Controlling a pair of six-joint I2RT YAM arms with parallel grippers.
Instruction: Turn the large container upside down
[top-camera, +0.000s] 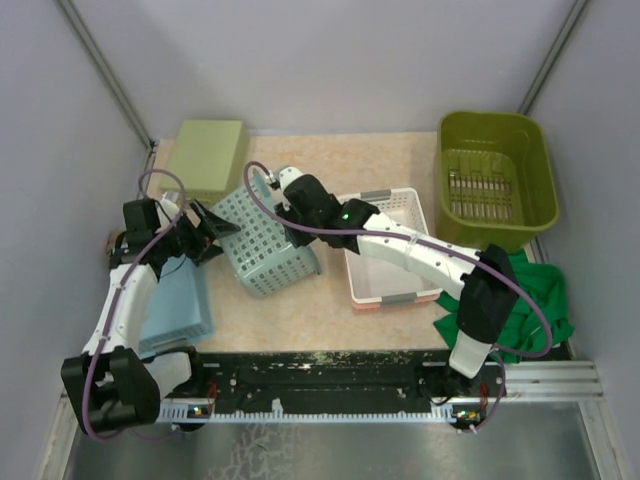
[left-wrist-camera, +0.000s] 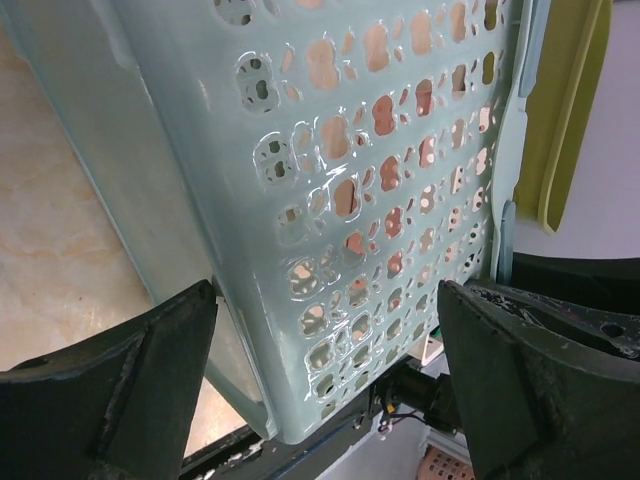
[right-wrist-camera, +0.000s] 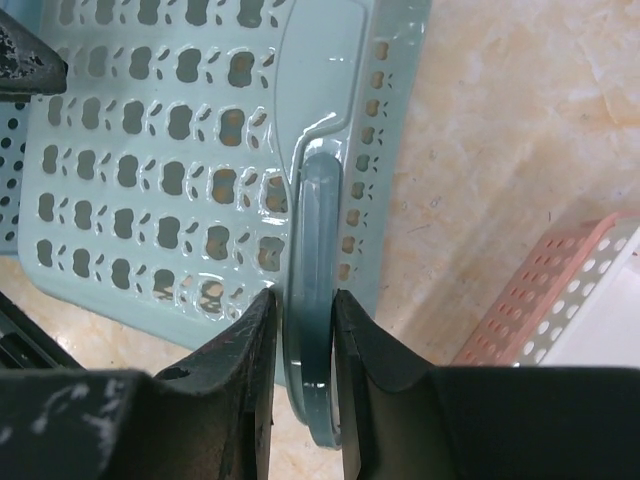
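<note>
The large olive-green tub (top-camera: 497, 135) stands upright at the far right of the table, away from both grippers. Both grippers are at the smaller teal lattice basket (top-camera: 265, 245), which lies tilted at mid-table. My right gripper (top-camera: 283, 186) is shut on the basket's rim handle (right-wrist-camera: 312, 200), with its jaws (right-wrist-camera: 305, 300) pressed on both sides of it. My left gripper (top-camera: 215, 228) is open, its fingers spread wide around the basket's lattice wall (left-wrist-camera: 330, 150) without squeezing it; its jaw midpoint (left-wrist-camera: 328, 290) lies over that wall.
A pink-and-white basket (top-camera: 385, 250) sits right of the teal basket, under my right arm. A pale-green tray (top-camera: 207, 155) lies at the back left. A light-blue tray (top-camera: 180, 305) lies at the near left. A green cloth (top-camera: 530, 290) is bunched at the near right.
</note>
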